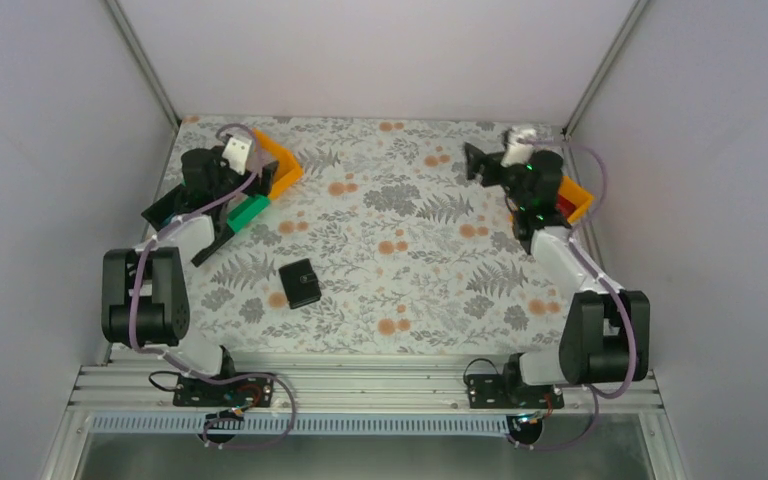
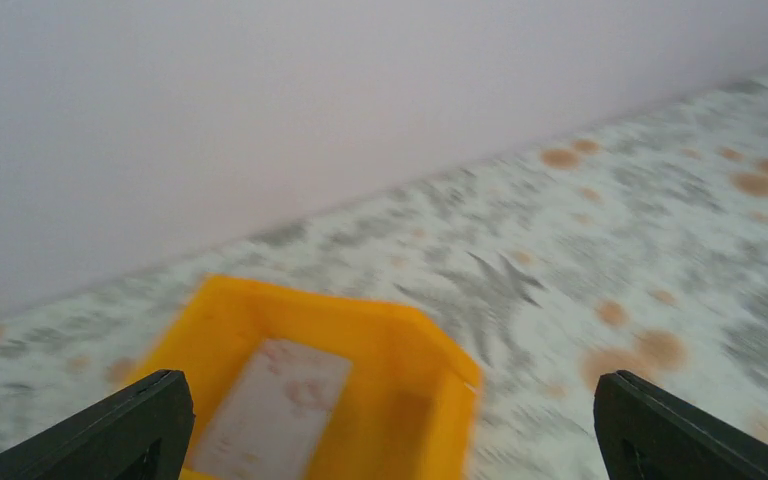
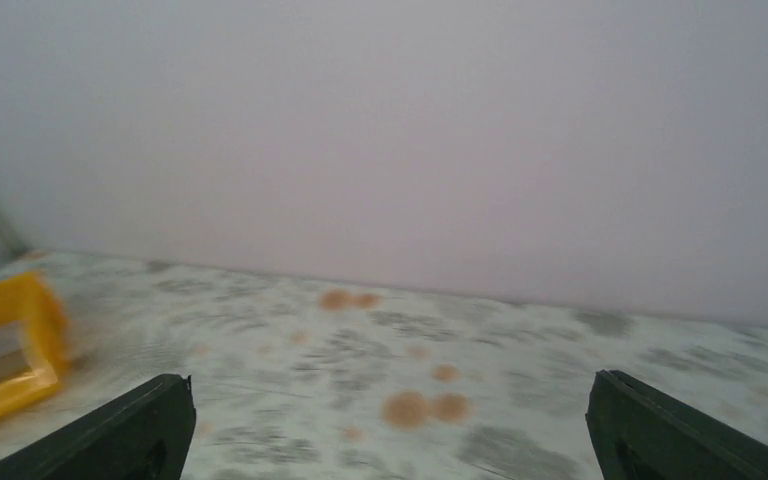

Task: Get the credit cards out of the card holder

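The card holder (image 1: pixel 300 283), a small black wallet, lies folded shut on the floral table, slightly left of centre and apart from both arms. No credit cards show plainly. My left gripper (image 1: pixel 245 175) hovers at the back left over the bins. In the left wrist view it (image 2: pixel 390 420) stands wide open with nothing between its fingers, above an orange bin (image 2: pixel 360 320). My right gripper (image 1: pixel 478 162) is raised at the back right. The right wrist view shows it (image 3: pixel 390 400) wide open and empty over bare cloth.
An orange bin (image 1: pixel 280 165), a green bin (image 1: pixel 248 210) and black bin parts (image 1: pixel 160 212) crowd the back left. A second orange bin (image 1: pixel 575 200) at the back right shows a red patch inside. A pale rectangle (image 2: pixel 275 400) lies in the left orange bin.
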`<state>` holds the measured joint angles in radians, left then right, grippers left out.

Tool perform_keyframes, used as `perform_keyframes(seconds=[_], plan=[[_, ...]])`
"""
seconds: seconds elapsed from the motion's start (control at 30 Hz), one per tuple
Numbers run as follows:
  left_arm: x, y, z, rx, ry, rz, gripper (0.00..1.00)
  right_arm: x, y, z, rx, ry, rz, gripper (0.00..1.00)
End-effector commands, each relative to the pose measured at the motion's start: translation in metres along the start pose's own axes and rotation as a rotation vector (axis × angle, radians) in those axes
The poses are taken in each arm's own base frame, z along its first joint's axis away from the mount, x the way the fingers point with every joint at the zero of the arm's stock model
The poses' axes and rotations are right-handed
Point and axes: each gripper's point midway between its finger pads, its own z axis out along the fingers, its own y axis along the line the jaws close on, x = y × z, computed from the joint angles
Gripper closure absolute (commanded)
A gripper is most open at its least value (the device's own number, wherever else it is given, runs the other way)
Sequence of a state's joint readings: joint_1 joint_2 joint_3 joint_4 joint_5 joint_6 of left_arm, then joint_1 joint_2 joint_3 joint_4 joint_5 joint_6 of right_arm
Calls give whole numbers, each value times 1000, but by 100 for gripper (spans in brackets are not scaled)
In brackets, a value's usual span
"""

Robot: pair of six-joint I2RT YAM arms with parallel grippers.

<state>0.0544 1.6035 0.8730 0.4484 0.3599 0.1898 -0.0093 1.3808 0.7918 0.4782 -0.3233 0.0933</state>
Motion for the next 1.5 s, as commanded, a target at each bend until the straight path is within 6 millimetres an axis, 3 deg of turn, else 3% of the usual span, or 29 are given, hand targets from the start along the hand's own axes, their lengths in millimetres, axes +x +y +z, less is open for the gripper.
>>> perform_keyframes(seconds=[0.0, 0.17, 0.3, 0.43, 0.57, 0.73, 0.83, 1.23, 1.37, 1.47], plan=[[64, -70, -32, 318, 232, -52, 0, 48, 89, 18, -105, 357, 35, 1], [18, -69, -60, 305, 223, 45, 0, 86, 211, 19, -238, 592, 72, 3], [-23, -46, -83, 189, 284, 96, 0, 140, 285, 8, -230, 813, 34, 5], [-40, -22, -112, 43, 366, 139, 0, 184, 349, -9, -226, 940, -45, 1], [-40, -3, -139, -82, 425, 192, 0, 226, 383, -20, -154, 1018, -123, 1], [-44, -4, -157, -120, 425, 181, 0, 261, 423, -36, -153, 1078, -181, 1], [-46, -3, -161, -138, 406, 166, 0, 275, 440, -46, -152, 1091, -229, 1], [-35, -17, -161, -82, 409, 101, 0, 322, 407, -57, -25, 1181, -350, 1], [-29, -15, -160, -91, 424, 97, 0, 321, 396, -59, -19, 1186, -357, 3], [-29, -17, -159, -80, 424, 94, 0, 317, 401, -60, -69, 1186, -317, 13]])
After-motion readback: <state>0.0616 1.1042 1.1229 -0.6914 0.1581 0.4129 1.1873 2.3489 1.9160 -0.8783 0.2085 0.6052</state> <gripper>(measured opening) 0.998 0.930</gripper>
